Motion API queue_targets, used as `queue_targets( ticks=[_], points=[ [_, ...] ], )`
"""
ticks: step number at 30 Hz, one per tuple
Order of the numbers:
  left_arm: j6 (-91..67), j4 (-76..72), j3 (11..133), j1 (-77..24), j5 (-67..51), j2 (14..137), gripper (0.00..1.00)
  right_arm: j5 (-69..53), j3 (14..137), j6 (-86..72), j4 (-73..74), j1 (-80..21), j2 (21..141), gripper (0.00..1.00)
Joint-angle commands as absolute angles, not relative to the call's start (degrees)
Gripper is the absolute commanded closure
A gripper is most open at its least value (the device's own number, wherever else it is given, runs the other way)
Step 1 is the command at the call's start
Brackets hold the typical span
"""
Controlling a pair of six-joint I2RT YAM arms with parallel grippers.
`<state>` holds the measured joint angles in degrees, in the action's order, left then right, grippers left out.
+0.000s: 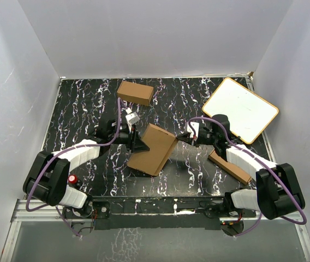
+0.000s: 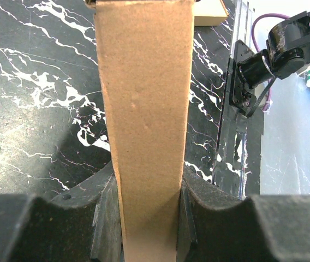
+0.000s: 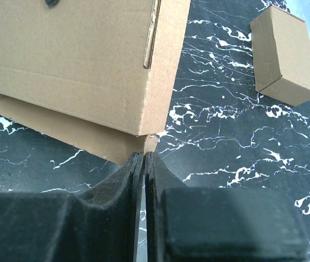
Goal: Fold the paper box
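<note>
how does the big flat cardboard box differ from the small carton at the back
The flat brown cardboard mailer box is larger and thinner; the small brown cardboard carton is chunkier. The mailer box is tilted, clamped in the left end effector; the carton lies untouched. Both are plain brown.

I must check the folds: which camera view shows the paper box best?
The top external view: it shows nearly the whole paper box, held tilted. The left wrist view shows only a narrow face clamped in the left gripper. The right wrist view shows one corner and a flap at the right gripper's tips.
</note>
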<state>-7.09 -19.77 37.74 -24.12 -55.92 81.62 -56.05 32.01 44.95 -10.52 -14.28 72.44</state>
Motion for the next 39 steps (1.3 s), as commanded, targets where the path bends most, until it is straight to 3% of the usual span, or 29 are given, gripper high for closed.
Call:
queue_targets(
  ticks=[1,39],
  points=[
    [-3.9,-20.2,36.7,-24.3,-55.9,80.0,1.00,-57.0,30.5,47.4,-11.4,-15.1,71.5,0.90],
    [-0.5,-16.7,39.2,-24.3,-56.6,81.4,1.00,-58.9,32.9,47.1,-8.9,-17.4,69.9,0.92]
  ],
)
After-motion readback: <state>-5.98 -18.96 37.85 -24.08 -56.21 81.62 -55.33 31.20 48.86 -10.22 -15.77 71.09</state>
